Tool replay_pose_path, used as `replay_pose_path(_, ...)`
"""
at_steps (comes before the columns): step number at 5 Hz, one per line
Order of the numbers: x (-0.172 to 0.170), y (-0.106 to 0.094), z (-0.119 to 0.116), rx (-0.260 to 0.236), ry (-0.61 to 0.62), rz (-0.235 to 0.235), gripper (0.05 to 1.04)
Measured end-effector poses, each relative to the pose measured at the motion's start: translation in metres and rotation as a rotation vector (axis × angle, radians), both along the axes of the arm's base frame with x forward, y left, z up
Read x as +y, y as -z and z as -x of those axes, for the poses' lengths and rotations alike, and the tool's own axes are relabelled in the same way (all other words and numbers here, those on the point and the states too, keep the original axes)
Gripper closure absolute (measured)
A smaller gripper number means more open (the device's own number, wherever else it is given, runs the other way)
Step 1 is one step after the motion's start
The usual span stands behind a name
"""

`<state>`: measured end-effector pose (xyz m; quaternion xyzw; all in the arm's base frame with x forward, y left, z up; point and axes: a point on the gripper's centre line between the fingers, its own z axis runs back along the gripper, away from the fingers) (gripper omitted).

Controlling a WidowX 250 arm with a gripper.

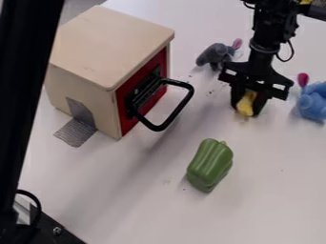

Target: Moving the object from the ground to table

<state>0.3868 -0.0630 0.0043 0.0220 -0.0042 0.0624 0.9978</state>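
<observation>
Gripper (247, 106) pinches yellow object (246, 103) low at the table (280, 200)

Its 2 fingers press on the yellow object from both sides; whether it touches the table is unclear. Just behind sits 1 gray toy (218, 54); to the right, 1 blue toy (312, 102). Nearer the table's front edge lies 1 green pepper (210, 165). Along the left edge stands 1 wooden box (105, 45), its red door (151, 90) bearing 1 black handle (174, 115).

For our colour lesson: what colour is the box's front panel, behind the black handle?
Red, in the camera view.
</observation>
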Motion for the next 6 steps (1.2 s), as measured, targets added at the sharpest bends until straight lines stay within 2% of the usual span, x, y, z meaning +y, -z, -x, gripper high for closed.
replay_pose_path(1,-0.002,-0.033,-0.005,-0.072,0.034,0.013,0.883)
replay_pose_path(2,0.003,-0.057,0.000,-0.066,0.089,0.024,0.964)
replay_pose_path(3,0.012,-0.098,0.003,-0.127,0.139,0.067,0.981)
replay_pose_path(4,0.043,-0.129,0.016,-0.152,0.157,0.106,0.981)
replay_pose_path(5,0.064,-0.138,0.032,-0.152,0.172,0.132,0.981)
replay_pose_path(6,0.084,-0.145,0.043,-0.174,0.167,0.147,0.981)
